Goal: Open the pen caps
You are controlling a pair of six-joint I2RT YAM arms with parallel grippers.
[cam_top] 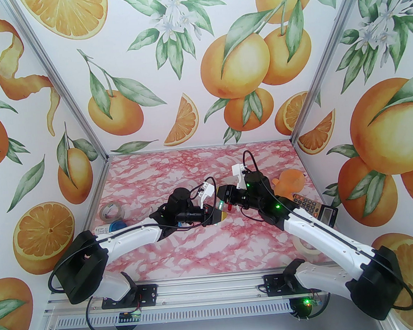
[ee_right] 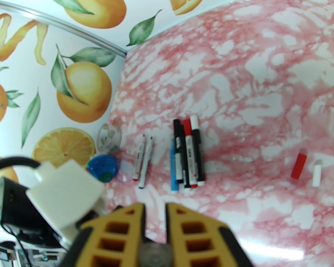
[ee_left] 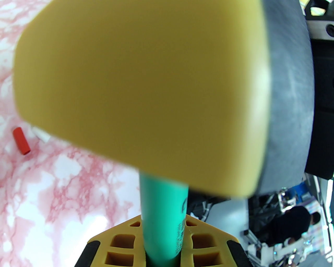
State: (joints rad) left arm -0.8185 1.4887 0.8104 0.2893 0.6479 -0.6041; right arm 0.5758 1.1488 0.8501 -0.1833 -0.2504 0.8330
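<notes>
My left gripper (ee_left: pixel 163 234) is shut on a green pen (ee_left: pixel 163 198), held above the table. The pen's far end is hidden behind a yellow finger (ee_left: pixel 146 78) of my right gripper (cam_top: pixel 225 196). That gripper (ee_right: pixel 155 208) is shut, with a blurred grey round end (ee_right: pixel 155 254) between its fingers; whether this is a cap I cannot tell. Both grippers meet tip to tip at mid-table, the left gripper (cam_top: pixel 216 213) on the left. A loose red cap (ee_right: pixel 298 166) and a white cap (ee_right: pixel 317 173) lie on the table. Several pens (ee_right: pixel 186 153) lie side by side, with two white pens (ee_right: pixel 143 160) left of them.
A clear tape roll (cam_top: pixel 111 211) and a blue-lidded bottle (cam_top: pixel 109 227) sit at the table's left. An orange toy (cam_top: pixel 289 182), a calculator (cam_top: pixel 314 208) and another tape roll (cam_top: pixel 307 247) are on the right. Patterned walls close in three sides.
</notes>
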